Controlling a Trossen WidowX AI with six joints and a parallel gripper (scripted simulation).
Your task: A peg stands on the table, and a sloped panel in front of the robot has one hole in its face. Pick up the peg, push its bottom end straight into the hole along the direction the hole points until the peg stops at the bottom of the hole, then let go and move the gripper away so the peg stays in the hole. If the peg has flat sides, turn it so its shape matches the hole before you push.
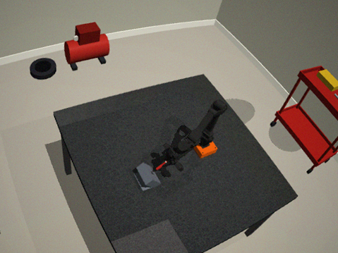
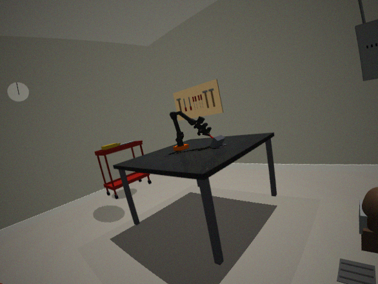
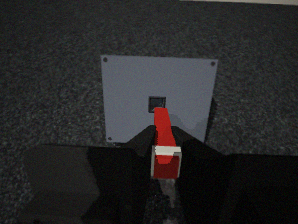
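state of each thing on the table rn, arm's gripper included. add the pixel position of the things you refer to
gripper (image 1: 165, 162) (image 2: 208, 133) (image 3: 162, 131): shut on the peg
peg (image 1: 161, 165) (image 2: 211, 136) (image 3: 162, 125): held, tilted, not seated
sloped panel (image 1: 148, 174) (image 2: 219, 138) (image 3: 127, 100): standing, face toward the gripper
square hole (image 3: 157, 104): not filled by the peg

In the top view, the table (image 1: 219, 193) (image 2: 168, 168) is seen at the centre of the frame, with the sloped panel (image 1: 147, 174) (image 2: 217, 141) (image 3: 130, 100) placed on it, lower left of the arm's base (image 1: 210, 150) (image 2: 181, 147). The cart (image 1: 321, 103) (image 2: 119, 149) is set at upper right, the compressor (image 1: 89, 49) at upper left, beside the tyre (image 1: 32, 71).
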